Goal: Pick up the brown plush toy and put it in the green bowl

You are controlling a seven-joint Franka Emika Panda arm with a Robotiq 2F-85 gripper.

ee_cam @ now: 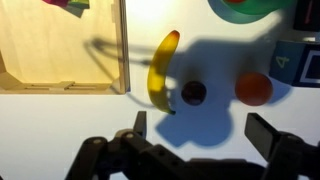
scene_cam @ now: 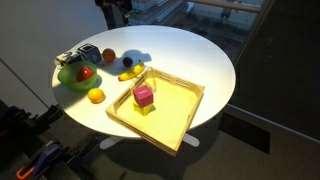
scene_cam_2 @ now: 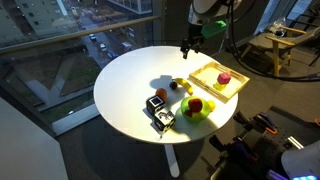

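The brown plush toy is a small dark round lump on the white table, between a banana and an orange-red fruit. It also shows in an exterior view. The green bowl stands near the table edge with a red fruit in it; it also shows in the other exterior view, and its rim shows at the top of the wrist view. My gripper is open and empty, high above the table, with the plush toy just beyond its fingertips in the wrist view. It shows in both exterior views.
A square wooden tray holds a pink cube and a yellow block. An orange lies by the bowl. A patterned box stands beside the bowl. The table edge curves close behind these things.
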